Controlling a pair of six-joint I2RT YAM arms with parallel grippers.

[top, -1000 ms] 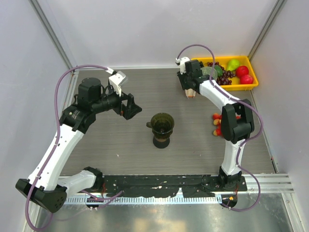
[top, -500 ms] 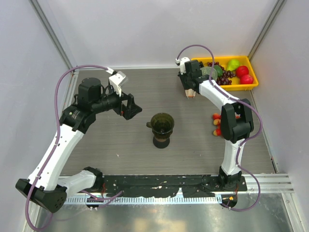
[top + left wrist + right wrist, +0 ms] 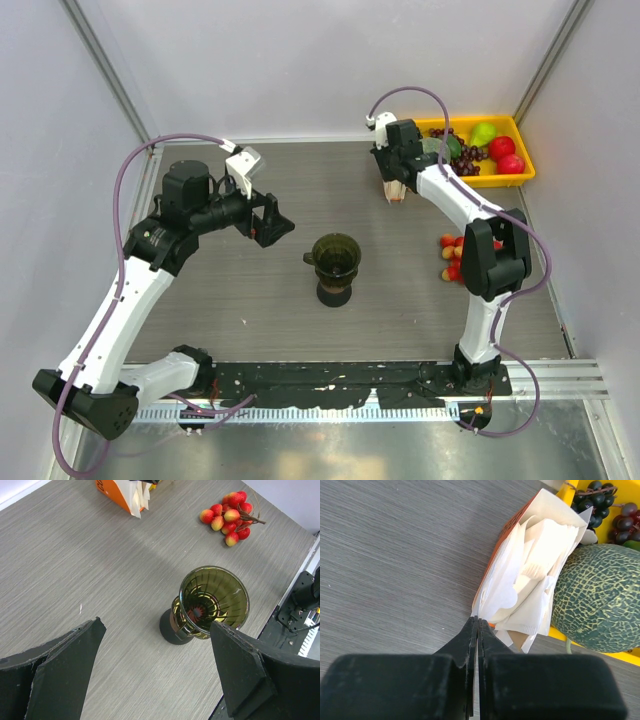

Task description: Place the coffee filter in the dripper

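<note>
Risk: right gripper (image 3: pixel 476 622) pinched the coffee filter (image 3: pixel 497 597) edge in the pack (image 3: pixel 540 510); pulling could have dragged extra sheets or tipped it; left gripper (image 3: pixel 157 626) hung spread near dripper (image 3: pixel 214 602).

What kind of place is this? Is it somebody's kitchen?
Probably a robot test booth, not a kitchen. Plain white walls box in a grey table. Two robot arms are bolted at its near edge. A dripper stands mid-table, and a yellow tray of fruit sits in the far corner.
</note>
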